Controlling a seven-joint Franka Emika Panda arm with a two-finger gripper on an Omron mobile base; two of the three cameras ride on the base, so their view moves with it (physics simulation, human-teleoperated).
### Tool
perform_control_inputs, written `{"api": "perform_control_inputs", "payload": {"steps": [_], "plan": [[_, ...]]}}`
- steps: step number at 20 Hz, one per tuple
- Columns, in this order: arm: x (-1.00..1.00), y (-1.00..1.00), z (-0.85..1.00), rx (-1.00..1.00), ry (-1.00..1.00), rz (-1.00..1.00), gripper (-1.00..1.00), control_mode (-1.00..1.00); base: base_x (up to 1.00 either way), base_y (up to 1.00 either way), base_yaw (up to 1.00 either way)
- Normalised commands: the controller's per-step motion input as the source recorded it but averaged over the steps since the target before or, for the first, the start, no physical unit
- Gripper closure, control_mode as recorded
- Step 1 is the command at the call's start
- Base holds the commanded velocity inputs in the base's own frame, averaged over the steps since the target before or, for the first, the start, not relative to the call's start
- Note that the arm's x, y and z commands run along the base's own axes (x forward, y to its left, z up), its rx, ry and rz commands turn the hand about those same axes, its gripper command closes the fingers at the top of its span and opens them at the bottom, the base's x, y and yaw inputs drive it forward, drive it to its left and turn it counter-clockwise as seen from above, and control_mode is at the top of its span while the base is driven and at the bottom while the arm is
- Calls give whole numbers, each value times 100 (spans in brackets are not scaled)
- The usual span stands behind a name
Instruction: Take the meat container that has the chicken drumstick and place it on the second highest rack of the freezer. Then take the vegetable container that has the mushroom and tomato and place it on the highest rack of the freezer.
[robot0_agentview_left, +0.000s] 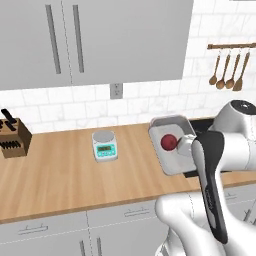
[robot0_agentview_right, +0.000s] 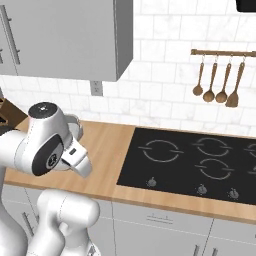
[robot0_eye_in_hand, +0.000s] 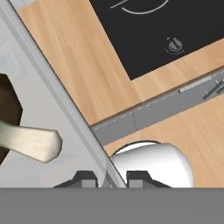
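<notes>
At the right end of the long wooden counter (robot0_agentview_left: 60, 175), the white robot arm (robot0_agentview_left: 212, 185) is holding the vegetable container (robot0_agentview_left: 175, 161), a small, shallow, pale grey tray with round corners. A small, smooth, dark-red tomato (robot0_agentview_left: 169, 142) is sitting in the tray. In the hand view, a mushroom (robot0_eye_in_hand: 30, 142) with a pale stem and a brown cap is lying in the tray too.

The gripper (robot0_eye_in_hand: 107, 177) is pinching the thin side wall of the tray. One dark fingertip (robot0_eye_in_hand: 85, 178) is sitting inside the wall and the other is sitting outside it, so the gap between them is narrow.

The tray is looking lifted, because the hand view is showing the counter and the drawer fronts far below its edge. So I am thinking the robot is working on the second half of the job. The tray is yet to go on the highest rack of the freezer.

The arm is bending up from the near right and folding back over the counter edge, with the hand close to the robot's body.

To the left, a small white kitchen scale (robot0_agentview_left: 105, 146) is sitting mid-counter, and a brown knife block (robot0_agentview_left: 14, 137) is standing at the far left. A flat black cooktop (robot0_agentview_right: 200, 160) is lying to the right of the tray.
</notes>
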Motion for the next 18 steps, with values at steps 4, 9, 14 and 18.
{"api": "perform_control_inputs", "payload": {"steps": [4,9,14,18], "plan": [[0,0,0,0,0,0,100,100,-53,16,0],[0,0,0,0,0,0,100,100,-54,61,9],[0,0,0,0,0,0,100,100,-7,100,39],[0,0,0,0,0,0,100,100,-8,100,60]]}}
